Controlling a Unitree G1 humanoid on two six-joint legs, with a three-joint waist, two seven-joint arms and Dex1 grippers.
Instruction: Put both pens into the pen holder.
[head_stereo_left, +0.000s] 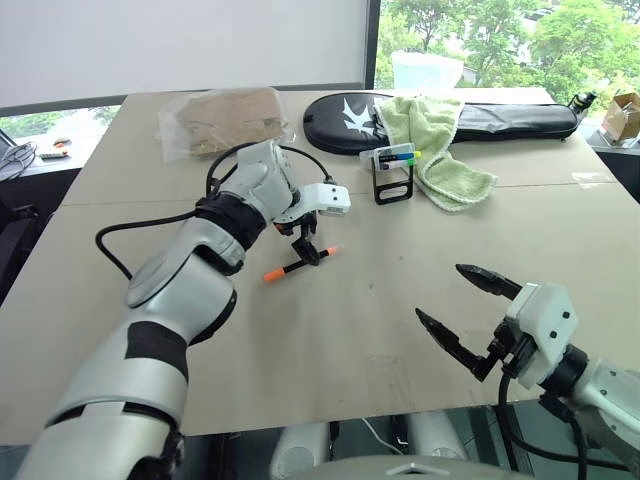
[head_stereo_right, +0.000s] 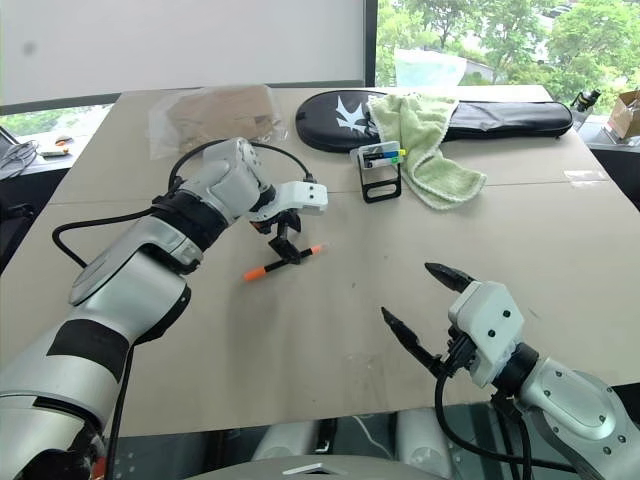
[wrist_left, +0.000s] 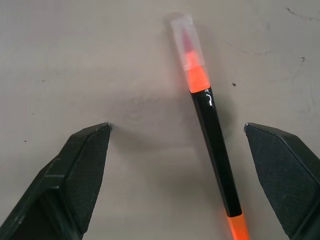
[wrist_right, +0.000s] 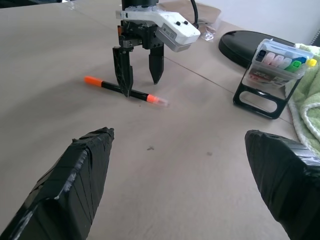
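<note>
The left gripper points down with fingers apart astride the orange-capped pen, which lies flat on the table, well left and nearer than the pen holder. Because the pen lies off-centre between the fingers, closing could roll it aside. The right gripper hangs spread and empty.

Pen flat on the counter, between the spread fingers of the left gripper pointing down over it. Behind, to the right: pen holder, upright, just beside towel draped over case. Right gripper nearer, apart.
</note>
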